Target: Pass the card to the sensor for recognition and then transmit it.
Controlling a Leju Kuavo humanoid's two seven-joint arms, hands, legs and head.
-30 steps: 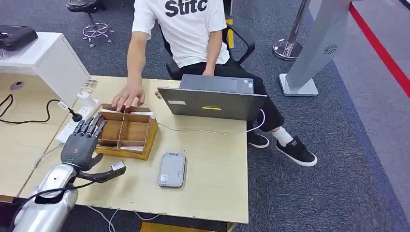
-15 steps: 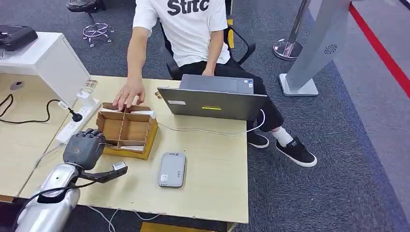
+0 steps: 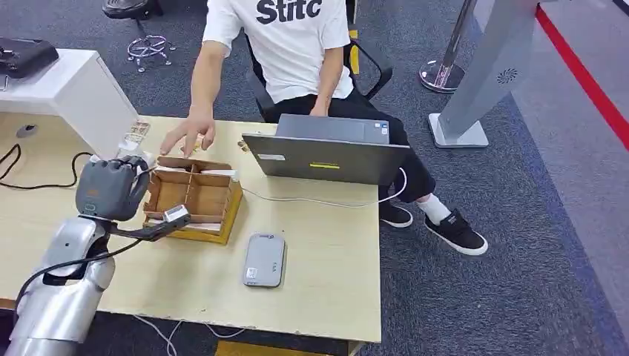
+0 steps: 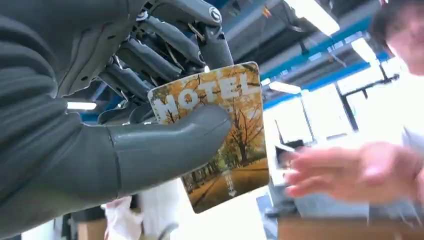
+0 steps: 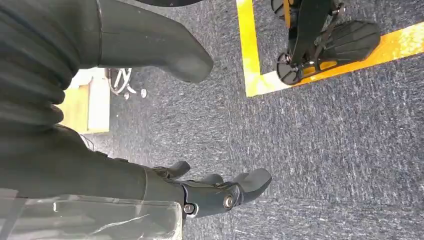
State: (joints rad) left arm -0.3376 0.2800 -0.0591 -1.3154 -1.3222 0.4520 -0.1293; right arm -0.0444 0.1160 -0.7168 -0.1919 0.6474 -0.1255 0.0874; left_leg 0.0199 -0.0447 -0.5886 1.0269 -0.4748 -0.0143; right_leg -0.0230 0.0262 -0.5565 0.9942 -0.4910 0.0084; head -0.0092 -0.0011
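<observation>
Autumn-printed HOTEL card (image 4: pixel 220 135) pinched between thumb and fingers of left hand (image 3: pixel 110 189), raised just beside the cardboard divider box (image 3: pixel 194 199) on the table (image 3: pixel 319 259); right hand (image 5: pixel 220 192) hangs over carpet, fingers loosely apart, holding nothing. Step looks like lifting card up and away from the box: keep the pinch firm. A person's hand (image 3: pixel 189 135) hovers near the box, so keep clear of it.

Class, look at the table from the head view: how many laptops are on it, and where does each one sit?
1. The laptop stands open at the table's far edge, in front of the seated person. None seems hidden.
</observation>
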